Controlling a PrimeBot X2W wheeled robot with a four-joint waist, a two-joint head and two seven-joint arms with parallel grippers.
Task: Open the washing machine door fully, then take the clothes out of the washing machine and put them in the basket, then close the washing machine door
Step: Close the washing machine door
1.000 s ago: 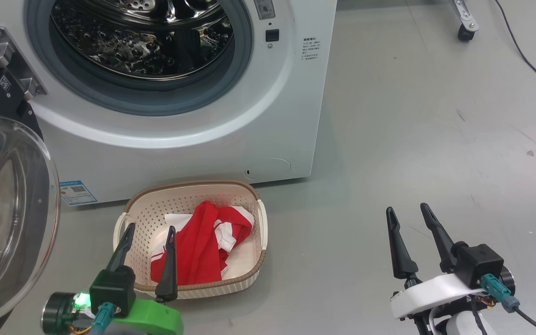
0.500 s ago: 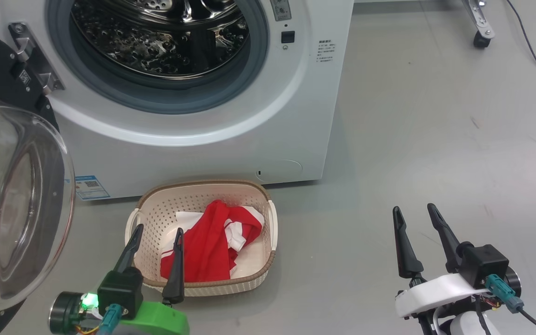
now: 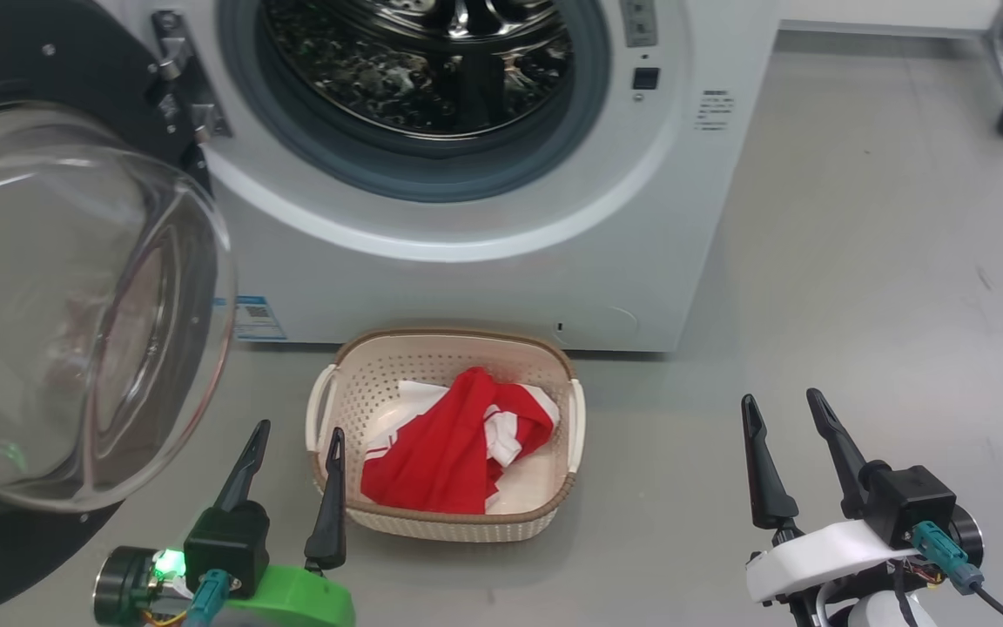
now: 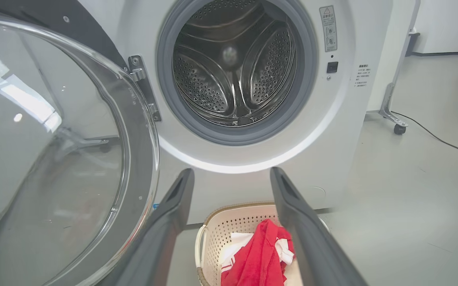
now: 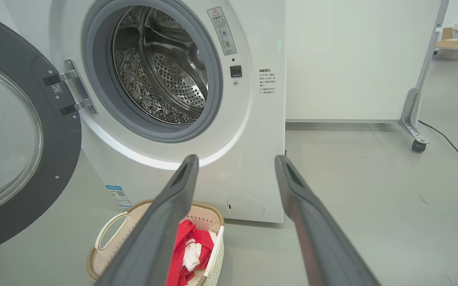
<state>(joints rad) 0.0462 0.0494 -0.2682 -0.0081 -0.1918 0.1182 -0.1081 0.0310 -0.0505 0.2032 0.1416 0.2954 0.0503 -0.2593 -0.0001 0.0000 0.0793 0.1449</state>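
Note:
The white washing machine (image 3: 484, 287) stands with its steel drum (image 4: 235, 67) bare inside. The washing machine door (image 3: 66, 305) hangs swung out to the left, its glass bowl bulging toward me. On the floor in front sits the cream basket (image 3: 332, 405), with the red and white clothes (image 3: 449, 448) in it. My left gripper (image 3: 301, 428) is open, its right finger just off the basket's left rim. Open too, my right gripper (image 3: 780, 396) hovers over bare floor to the right of the basket. The left wrist view has the basket (image 4: 217, 234) and clothes (image 4: 259, 254) between the open left gripper (image 4: 231, 171).
A white panel on a wheeled metal foot (image 5: 414, 131) stands to the right of the machine, and a black cable (image 5: 451, 145) runs across the grey floor there. A cardboard box (image 5: 453, 45) sits far back. The door's edge (image 4: 149, 131) juts out at the left.
The whole head picture has shifted right, so the camera has turned left. The basket now lies just right of my left gripper instead of behind it. Both grippers stay open.

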